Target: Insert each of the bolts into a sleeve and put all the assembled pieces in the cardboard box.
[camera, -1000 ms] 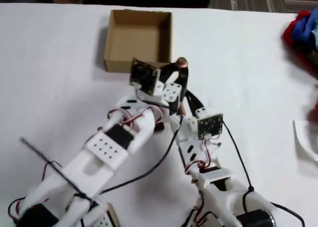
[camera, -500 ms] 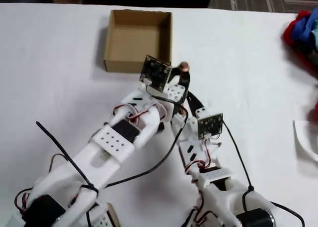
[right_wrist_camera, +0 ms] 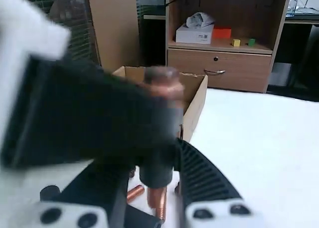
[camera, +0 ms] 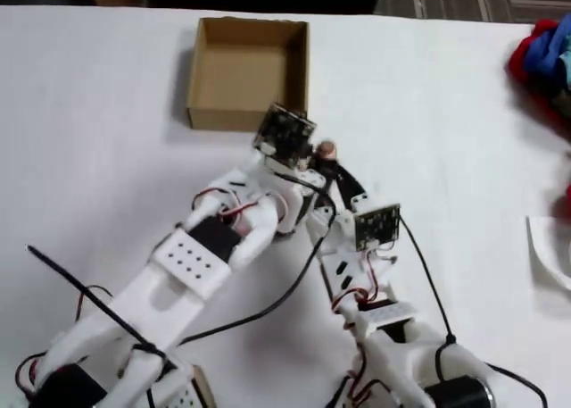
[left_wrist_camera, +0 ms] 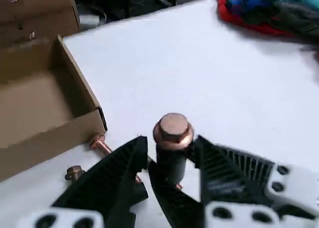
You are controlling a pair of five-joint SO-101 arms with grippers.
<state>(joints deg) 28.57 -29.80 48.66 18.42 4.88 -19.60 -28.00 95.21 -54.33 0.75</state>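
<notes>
Just beside the cardboard box (camera: 248, 115), toward the table's (camera: 428, 95) far edge, the right end effector (right_wrist_camera: 157, 158) clamps the sleeve (left_wrist_camera: 171, 164) upright, with a bolt (left_wrist_camera: 172, 128) in it. The left end effector (left_wrist_camera: 171, 143) straddles it, seemingly open.

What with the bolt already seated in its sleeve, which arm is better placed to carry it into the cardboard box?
Left, probably. The left gripper straddles the sleeved bolt with jaws open, and its arm lies nearer the cardboard box. The right gripper holds it, farther off.
</notes>
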